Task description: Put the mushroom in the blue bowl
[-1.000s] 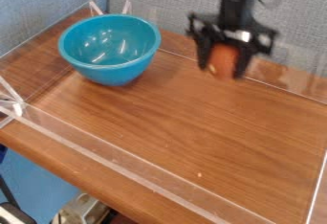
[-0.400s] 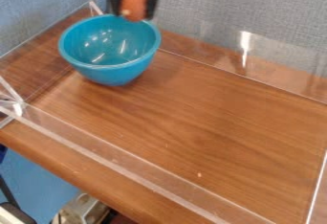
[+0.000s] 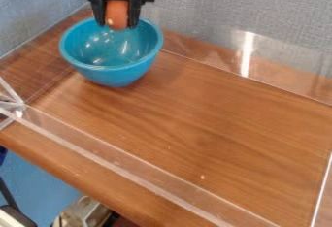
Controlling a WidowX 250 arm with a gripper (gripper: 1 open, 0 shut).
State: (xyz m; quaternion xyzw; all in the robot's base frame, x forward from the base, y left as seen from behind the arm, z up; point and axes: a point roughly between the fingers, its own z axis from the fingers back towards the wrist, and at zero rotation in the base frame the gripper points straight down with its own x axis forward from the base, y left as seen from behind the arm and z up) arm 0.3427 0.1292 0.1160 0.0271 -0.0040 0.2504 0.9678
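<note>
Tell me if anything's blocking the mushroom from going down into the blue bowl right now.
Nothing visible is in the way. The claw holds the mushroom above the far side of the blue bowl, and the bowl's inside looks empty, with open air between the mushroom and the bowl.

A single fixed camera looks down at an angle from in front of the table (image 3: 195, 124), fairly close, framing the wooden top, its clear walls, the bowl (image 3: 112, 48) far-left and the gripper (image 3: 116, 6) above.
</note>
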